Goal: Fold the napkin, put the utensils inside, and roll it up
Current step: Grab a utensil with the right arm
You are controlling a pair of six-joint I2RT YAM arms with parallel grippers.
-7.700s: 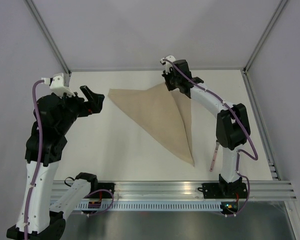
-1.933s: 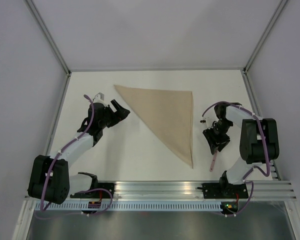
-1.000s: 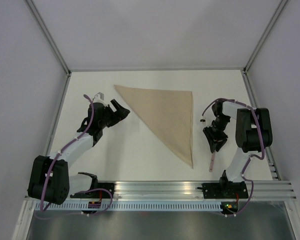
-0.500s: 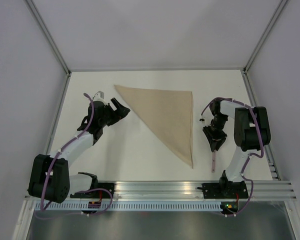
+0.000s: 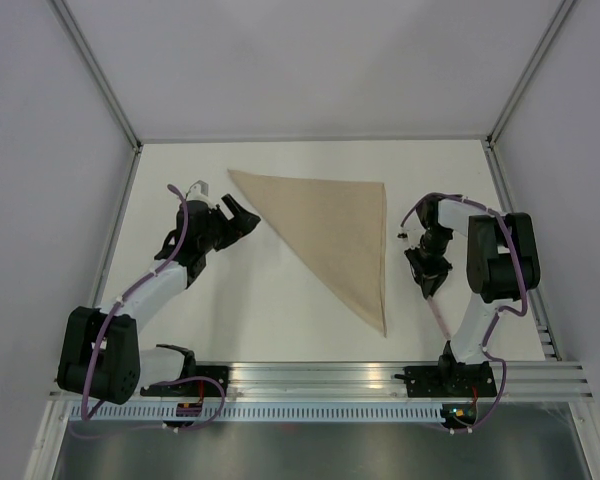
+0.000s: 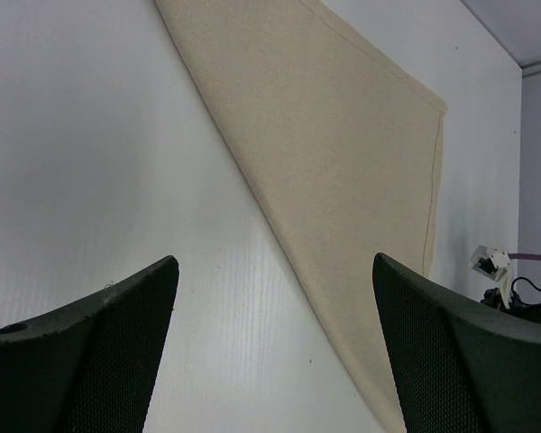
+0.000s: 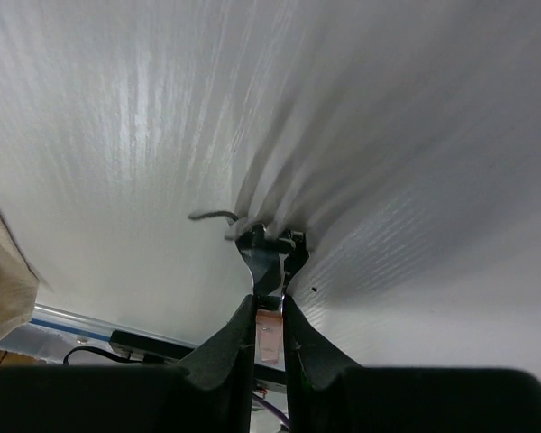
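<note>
Top view: napkin point(image 5: 332, 228) lies flat on the worktop point(image 5: 260, 310), folded to a triangle. One edge runs along the far side, one straight edge runs down the right, and the sharp tip points at the near rail point(image 5: 320, 372). The long diagonal edge faces the left arm's side. The left claw point(image 5: 242, 222) is open, jaws spread wide, low over bare worktop just beside the napkin's far-left corner and clear of the cloth. In the left wrist view the two mesh-faced fingers point(image 6: 99, 352) frame the diagonal edge, which runs away ahead of them, with white worktop directly between them. The right claw point(image 5: 430, 280) is closed on the fork point(image 7: 267, 275). It sits to the right of the napkin's straight edge, near it but apart. In the right wrist view the pink handle is pinched between the two fingers. The silver neck and tines stick out past the fingertips, down at the worktop with a shadow close under them. Can't tell whether the tines touch the surface or sit just above it. A bit of napkin shows at the left edge of that view, well off the fork. From the top the fork's pink handle shows plainly, sticking out from the claw toward the near rail. The fork is wholly outside the napkin, in the claw and not on the cloth.
</note>
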